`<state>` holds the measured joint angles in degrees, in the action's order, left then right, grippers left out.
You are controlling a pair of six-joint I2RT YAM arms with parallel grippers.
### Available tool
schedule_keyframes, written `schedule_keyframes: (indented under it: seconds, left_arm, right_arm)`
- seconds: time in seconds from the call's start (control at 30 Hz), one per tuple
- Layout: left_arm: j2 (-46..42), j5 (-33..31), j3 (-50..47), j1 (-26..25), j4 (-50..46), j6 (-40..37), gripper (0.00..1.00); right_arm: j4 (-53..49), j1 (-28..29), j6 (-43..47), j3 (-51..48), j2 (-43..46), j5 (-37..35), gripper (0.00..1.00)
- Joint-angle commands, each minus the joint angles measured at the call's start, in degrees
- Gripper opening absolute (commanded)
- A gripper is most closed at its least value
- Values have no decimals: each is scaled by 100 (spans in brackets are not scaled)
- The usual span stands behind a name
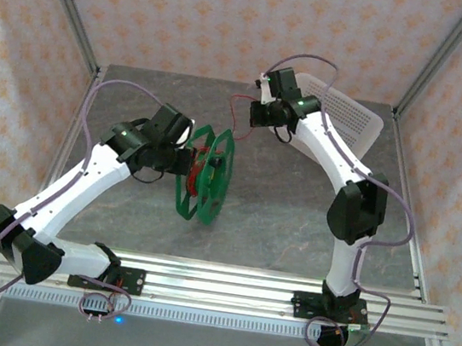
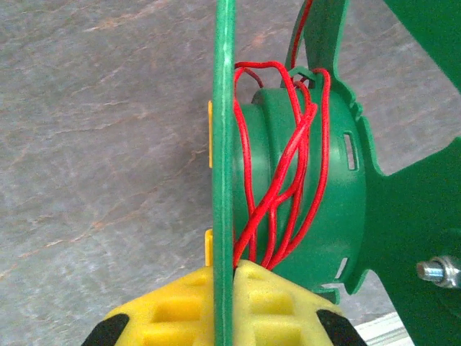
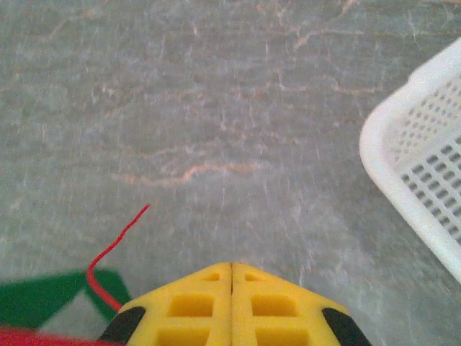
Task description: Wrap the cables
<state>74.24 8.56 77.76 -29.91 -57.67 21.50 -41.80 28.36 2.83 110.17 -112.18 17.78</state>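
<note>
A green spool (image 1: 207, 172) stands on edge at the table's middle, and my left gripper (image 1: 188, 160) is shut on its near flange. In the left wrist view the yellow fingers (image 2: 274, 303) clamp that flange's rim (image 2: 225, 144), with the hub above and to the right of them. The thin red cable (image 2: 288, 166) crosses the hub in several loose turns. From the spool the cable (image 1: 234, 103) rises to my right gripper (image 1: 254, 116), which is shut on it. In the right wrist view the right gripper (image 3: 231, 265) has its jaws pressed together, and the cable's free end (image 3: 115, 245) pokes out on the left.
A white perforated basket (image 1: 352, 117) lies at the back right, just behind the right arm; its rim (image 3: 403, 180) is to the right of the right fingers. Grey-purple arm cords loop beside both arms. Aluminium rails run along the table's near edge.
</note>
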Motion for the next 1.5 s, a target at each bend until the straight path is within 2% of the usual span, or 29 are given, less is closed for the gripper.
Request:
schedule_keyframes:
  seconds: [0.0,0.1,0.33,0.5,0.63,0.7,0.8,0.9,0.97,1.03,1.17,1.33,1.47]
  left_arm:
    - [193,-1046,388,-36,-452,-261,0]
    - [429,-1397,598,-94,-552,-377,0]
    - [857,-1633,1138,-129,-474,-458,0]
    - [1216,-2198,1745,-26,-665,24,0]
    - [1239,-2240,1923,254,-486,532,0]
    - [1185,-2063,1892,472,-320,776,0]
    - [1163,-2168,1951,651,-209,1117,0]
    - [1082,-1812,1871,931,127,1562,0]
    - [978,-1583,1776,1104,402,1887,0]
    - [893,-1089,1686,1347,717,2261,0]
    - [782,14,1702,1723,1242,2767,0]
    - [615,1348,1637,2132,1752,3224,0]
    - [363,2301,1362,2405,2105,3490,0]
  right_arm:
    - [-1267,210,591,426,481,-108,0]
    - [-1527,487,847,584,838,-64,0]
    - [-2366,1282,1041,1157,1029,70,0]
    - [-2999,1889,740,1271,1070,504,0]
    - [-3202,2269,359,829,1284,617,0]
    - [-3050,2439,149,386,1484,694,0]
    - [-2555,2698,-151,-250,1756,770,0]
    - [-1703,3001,-509,-1043,1919,724,0]
    - [-1034,3149,-761,-1593,1971,410,0]
    - [-286,3251,-910,-2276,1987,169,0]
    - [854,3290,-1026,-3470,1896,-886,0]
    - [1544,3238,-864,-4290,1773,-2406,0]
    - [2266,3163,-387,-4931,1844,-3323,0]
